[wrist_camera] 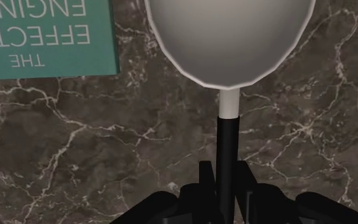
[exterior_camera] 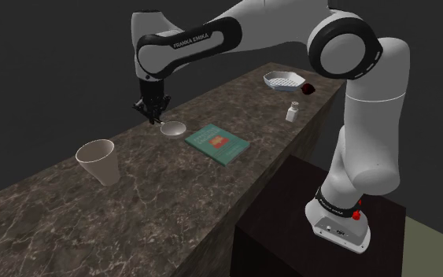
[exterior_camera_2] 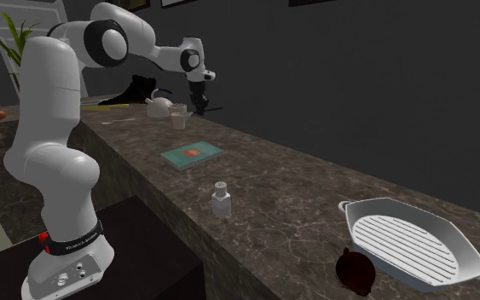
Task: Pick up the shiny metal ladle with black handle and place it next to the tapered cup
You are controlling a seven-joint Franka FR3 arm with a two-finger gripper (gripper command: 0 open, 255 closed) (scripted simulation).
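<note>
One dark marble counter [exterior_camera: 164, 204] is carrying everything; the teal book [exterior_camera: 217, 143] lying flat on it is serving as my landmark.

Biggest mover, the white arm [exterior_camera: 353, 94], is rising from its stand on the near side of the book. Its upper link is reaching level across the counter past the book, and the wrist is bending straight down, so the hand is pointing at the stone.

Next the ribbed white pan [exterior_camera_2: 417, 243] is sitting well apart from the book, toward the shoulder view's upper right. It is probably playing no part in this job.

Then the pale tapered cup [exterior_camera: 97, 161] is standing upright, well apart from the book toward the shoulder view's left, marking the drop-off spot.

Between book and cup, just beside the book, the ladle [exterior_camera: 173, 129] is lying with its grey bowl up and nearest the book. Its black handle [wrist_camera: 227, 140] is running away from the book. I cannot tell whether the bowl is resting on the stone or lifting off.

On the book's pan side a small white shaker [exterior_camera: 292, 112] is standing.

Smallest, the gripper [wrist_camera: 225, 188] is sitting over the handle, fingers [wrist_camera: 204, 181] pinching narrow on it from both sides and holding the ladle. It is likely taking the thin handle because the round bowl is offering no grip. The vertical hand is likely keeping clear of the book. The grasp is looking made, with the carry to the cup remaining.
</note>
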